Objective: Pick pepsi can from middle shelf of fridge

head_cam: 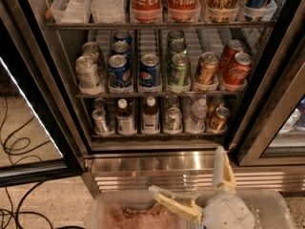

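Single view: camera sits close in front of the open fridge (143, 168), above shelf height, facing forward and tilted down, so the middle shelf (157, 94) fills centre frame and the gripper (187, 171), jaws wide apart, shows nearest, low and right of centre.

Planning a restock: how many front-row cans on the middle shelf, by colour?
Blue pepsi cans: 2
Silver can: 1
Green can: 1
Gold can: 1
Red can: 1
Total: 6
Gripper: open, low before the fridge base.
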Available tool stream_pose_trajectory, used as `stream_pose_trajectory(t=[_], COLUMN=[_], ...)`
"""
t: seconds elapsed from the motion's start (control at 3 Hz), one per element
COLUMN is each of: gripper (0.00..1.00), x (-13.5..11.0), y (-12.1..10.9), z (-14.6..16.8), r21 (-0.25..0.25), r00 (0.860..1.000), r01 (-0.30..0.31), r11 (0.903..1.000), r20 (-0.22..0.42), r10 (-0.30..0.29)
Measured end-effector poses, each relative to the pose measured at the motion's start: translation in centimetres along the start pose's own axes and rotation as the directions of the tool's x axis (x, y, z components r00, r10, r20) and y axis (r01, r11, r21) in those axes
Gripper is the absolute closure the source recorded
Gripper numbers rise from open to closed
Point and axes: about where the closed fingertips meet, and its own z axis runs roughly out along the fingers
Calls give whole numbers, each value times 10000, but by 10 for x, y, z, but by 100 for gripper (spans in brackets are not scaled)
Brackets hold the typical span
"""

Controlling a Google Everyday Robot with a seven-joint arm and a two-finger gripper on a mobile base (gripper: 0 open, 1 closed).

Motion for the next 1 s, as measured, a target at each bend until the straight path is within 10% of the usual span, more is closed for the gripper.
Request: stream_pose_trajectory(t=[1.0], gripper=[0], x=[3], y=[-12], z=[49], r21=[-803], r00=[9982], r01=[450], r11=[9958], r20=[-357], r10=[-480])
